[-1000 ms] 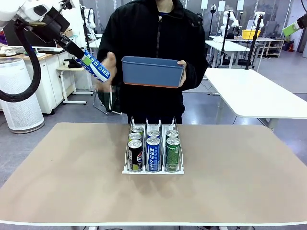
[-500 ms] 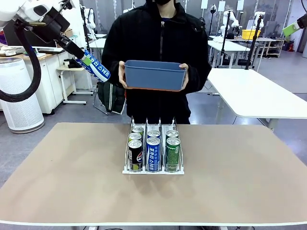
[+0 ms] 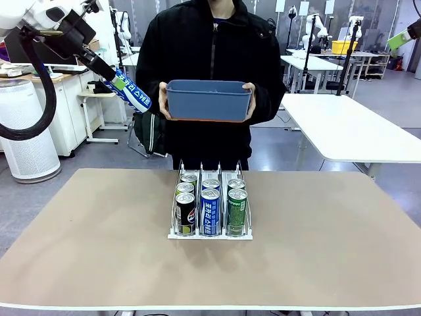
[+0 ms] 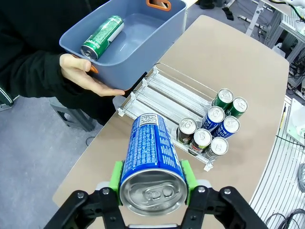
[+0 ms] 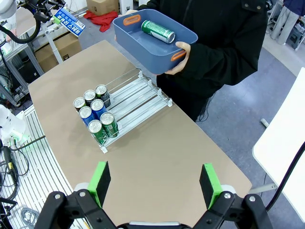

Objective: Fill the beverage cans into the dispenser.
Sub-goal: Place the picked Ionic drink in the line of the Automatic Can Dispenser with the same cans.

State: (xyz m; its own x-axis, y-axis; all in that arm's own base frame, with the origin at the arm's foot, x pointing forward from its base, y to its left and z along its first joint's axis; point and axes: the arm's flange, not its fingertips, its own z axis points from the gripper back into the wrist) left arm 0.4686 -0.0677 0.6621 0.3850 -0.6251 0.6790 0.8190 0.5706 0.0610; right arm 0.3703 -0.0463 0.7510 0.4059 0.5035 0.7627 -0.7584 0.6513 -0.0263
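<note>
Left wrist view, blue can (image 4: 148, 145), white lettering

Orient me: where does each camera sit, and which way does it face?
Front: fixed on the robot's side, facing across the table at the person holding the blue bin; left gripper, raised at upper left, grips a blue can.
Left wrist: high near the person's side, looking down past that can's top at the dispenser.
Right wrist: high, looking down over the open right gripper.
Both wrist views share the dispenser and the green can in the bin.
</note>
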